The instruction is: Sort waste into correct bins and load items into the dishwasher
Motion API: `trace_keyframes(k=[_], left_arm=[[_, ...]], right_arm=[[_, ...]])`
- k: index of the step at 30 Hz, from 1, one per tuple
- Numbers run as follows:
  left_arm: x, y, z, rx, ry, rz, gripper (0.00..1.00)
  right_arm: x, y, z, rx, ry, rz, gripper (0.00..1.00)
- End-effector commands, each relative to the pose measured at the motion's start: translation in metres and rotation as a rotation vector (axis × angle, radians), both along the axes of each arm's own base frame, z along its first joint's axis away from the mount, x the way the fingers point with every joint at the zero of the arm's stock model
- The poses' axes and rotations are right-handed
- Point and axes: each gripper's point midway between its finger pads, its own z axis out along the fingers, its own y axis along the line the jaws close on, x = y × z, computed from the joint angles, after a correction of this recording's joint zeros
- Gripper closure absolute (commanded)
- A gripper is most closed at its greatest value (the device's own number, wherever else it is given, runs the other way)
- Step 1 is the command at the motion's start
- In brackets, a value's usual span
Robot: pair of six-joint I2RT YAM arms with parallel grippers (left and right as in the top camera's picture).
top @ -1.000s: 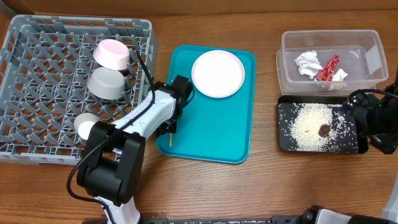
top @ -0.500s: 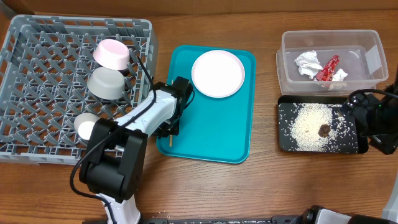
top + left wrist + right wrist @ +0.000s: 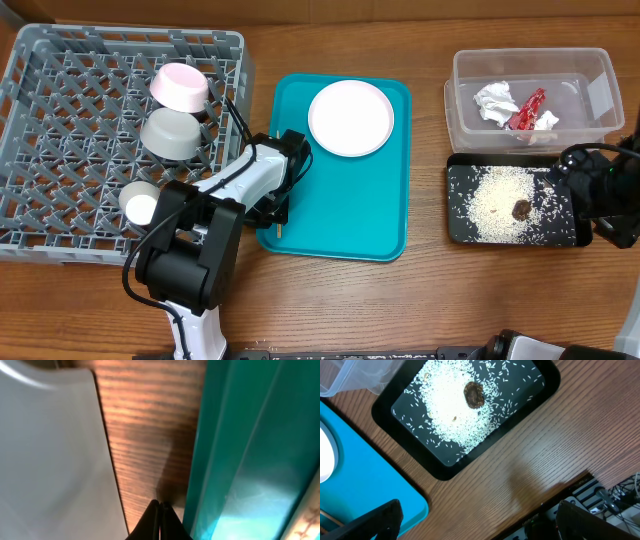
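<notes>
The grey dish rack [image 3: 60, 120] holds a small pink bowl [image 3: 180, 87], a grey metal bowl [image 3: 172, 133] and a small white cup [image 3: 138, 204]. The white plate [image 3: 350, 118] lies on the teal tray [image 3: 340, 215]. A thin wooden stick [image 3: 279, 229] pokes out at the tray's left front edge, under my left gripper [image 3: 272, 212]. In the left wrist view the left gripper [image 3: 160, 506] is shut, with its tips over the wood between the rack wall [image 3: 50, 460] and the tray rim [image 3: 225, 460]. My right gripper [image 3: 480, 527] is open and empty, above the right end of the black tray [image 3: 460, 225].
The clear tub [image 3: 590, 70] at the back right holds white tissue [image 3: 497, 102] and a red wrapper [image 3: 528, 110]. The black tray [image 3: 445, 467] in front of it holds rice grains [image 3: 455, 415] and a brown lump [image 3: 474, 394].
My left gripper has shifted slightly toward the tray's left front edge, and the stick end has moved a little to the right. The right arm has not moved.
</notes>
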Motion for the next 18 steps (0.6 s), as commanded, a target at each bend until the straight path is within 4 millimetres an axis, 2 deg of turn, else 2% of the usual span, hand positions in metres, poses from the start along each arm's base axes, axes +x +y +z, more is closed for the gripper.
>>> trace_keyframes(k=[1,5,7,8,12,14,18], left_arm=[[0.000,-0.003,0.005,0.001,-0.005,0.037,0.96],[0.016,-0.010,0.029,-0.033,-0.086,0.044,0.95],[0.025,-0.015,0.047,-0.062,-0.138,0.045,0.89],[0.033,-0.022,0.065,-0.108,-0.191,0.048,0.70],[0.044,-0.045,0.092,-0.250,-0.263,0.059,0.38],[0.045,-0.056,0.094,-0.313,-0.264,0.063,0.37],[0.043,-0.072,0.085,-0.399,-0.232,0.073,0.43]], right_arm=[[0.001,0.000,0.003,-0.010,-0.011,0.005,0.00],[0.001,0.000,0.003,-0.011,-0.012,0.005,0.00],[0.001,0.000,0.003,-0.011,-0.012,0.005,0.00],[0.001,0.000,0.003,-0.011,-0.012,0.005,0.00],[0.002,-0.001,0.003,-0.012,-0.014,0.005,0.00],[0.002,-0.001,0.003,-0.012,-0.015,0.005,0.00],[0.002,-0.001,0.003,-0.012,-0.015,0.005,0.00]])
